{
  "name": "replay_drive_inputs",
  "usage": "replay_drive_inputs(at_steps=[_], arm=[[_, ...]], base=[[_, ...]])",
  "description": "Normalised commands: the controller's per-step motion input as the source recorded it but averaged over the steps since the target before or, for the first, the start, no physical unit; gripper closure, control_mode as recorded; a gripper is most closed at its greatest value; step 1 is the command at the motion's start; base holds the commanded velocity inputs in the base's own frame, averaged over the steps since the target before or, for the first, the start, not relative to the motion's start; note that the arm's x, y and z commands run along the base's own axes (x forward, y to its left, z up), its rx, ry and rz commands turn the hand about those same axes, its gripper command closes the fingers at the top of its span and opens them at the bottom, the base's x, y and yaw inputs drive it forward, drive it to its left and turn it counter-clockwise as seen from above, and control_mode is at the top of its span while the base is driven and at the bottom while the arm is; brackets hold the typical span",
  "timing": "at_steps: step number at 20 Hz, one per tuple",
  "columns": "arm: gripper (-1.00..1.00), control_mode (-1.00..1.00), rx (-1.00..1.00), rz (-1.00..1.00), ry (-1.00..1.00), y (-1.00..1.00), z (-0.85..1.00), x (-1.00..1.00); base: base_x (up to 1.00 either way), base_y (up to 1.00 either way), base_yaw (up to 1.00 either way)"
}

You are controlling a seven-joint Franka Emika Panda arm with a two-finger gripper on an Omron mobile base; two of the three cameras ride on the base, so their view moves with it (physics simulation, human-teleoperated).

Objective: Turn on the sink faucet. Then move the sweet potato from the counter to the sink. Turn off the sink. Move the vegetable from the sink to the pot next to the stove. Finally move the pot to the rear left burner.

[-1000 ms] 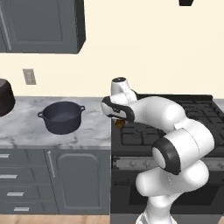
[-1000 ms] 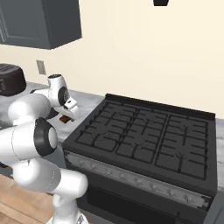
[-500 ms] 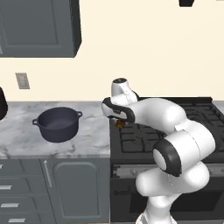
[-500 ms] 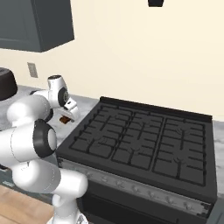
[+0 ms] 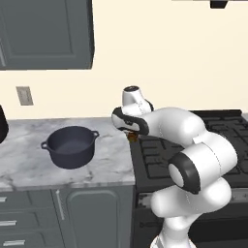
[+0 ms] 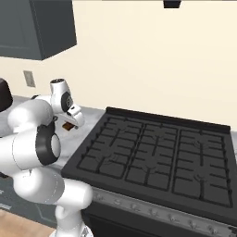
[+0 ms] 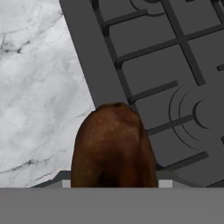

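Gripper [image 5: 131,137]: gripping the sweet potato [image 7: 113,146], hanging over the seam between counter [image 5: 111,164] and stove [image 6: 152,157] | Pot [image 5: 70,147]: sitting well to the left on the counter | Risk: potato is protruding far past the fingers, so a fast swing is likely loosening it; release short of the rim is dropping it on the counter.

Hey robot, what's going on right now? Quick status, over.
End effector shut on sweet potato, hanging above the counter-stove edge. Pot empty on the counter, to the arm's left. Nothing in the way.

Pincer [image 5: 131,136] holds sweet potato [image 5: 131,138] beside pot [image 5: 70,146].
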Motion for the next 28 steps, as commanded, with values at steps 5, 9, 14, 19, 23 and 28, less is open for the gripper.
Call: replay_drive_inputs(at_steps=[5,9,14,19,23,28], arm=[[1.0,1.0,0.0,0.0,0.0,0.0,0.0,0.0],[1.0,1.0,0.0,0.0,0.0,0.0,0.0,0.0],[1.0,1.0,0.0,0.0,0.0,0.0,0.0,0.0],[1.0,1.0,0.0,0.0,0.0,0.0,0.0,0.0],[1.0,1.0,0.0,0.0,0.0,0.0,0.0,0.0],[1.0,1.0,0.0,0.0,0.0,0.0,0.0,0.0]], base=[[0.5,0.43,-0.16],[0.23,0.53,-0.2],[0.27,0.23,-0.2],[0.29,0.11,-0.22],[0.31,0.31,-0.17],[0.47,0.38,-0.09]])
